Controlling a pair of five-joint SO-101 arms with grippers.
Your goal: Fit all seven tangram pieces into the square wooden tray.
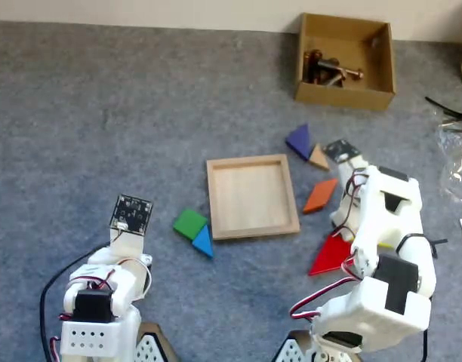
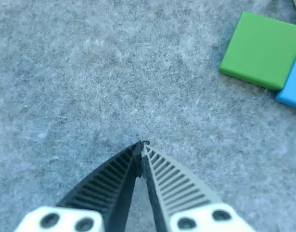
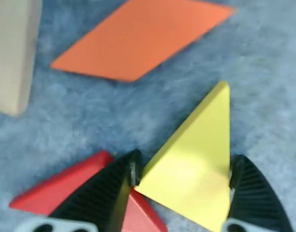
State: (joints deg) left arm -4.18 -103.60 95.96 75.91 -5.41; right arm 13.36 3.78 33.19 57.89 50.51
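Status: wooden tray lies mid-bench with nothing in it; none of the seven pieces is placed.

Right claw: open around the yellow triangle, one finger at a corner and the other against the opposite edge. The triangle's lower corner overlaps the red triangle. The orange parallelogram lies near, between the claw and the tray.

Left claw: closed, tips together, holding nothing, over bare grey bench. The green square and light blue triangle touch each other beside it, just left of the tray.

Other pieces: dark blue triangle and tan triangle sit off the tray's far right corner. A cardboard box stands well apart.

Assessment: step in hand is picking up the yellow triangle for the tray. A corner-and-edge grip appears liable to twist. Recommend:
- lifting straight up, clear of the red piece and over the parallelogram;
- squaring the triangle's right angle to a tray corner;
- lowering it flat against the rim before releasing.
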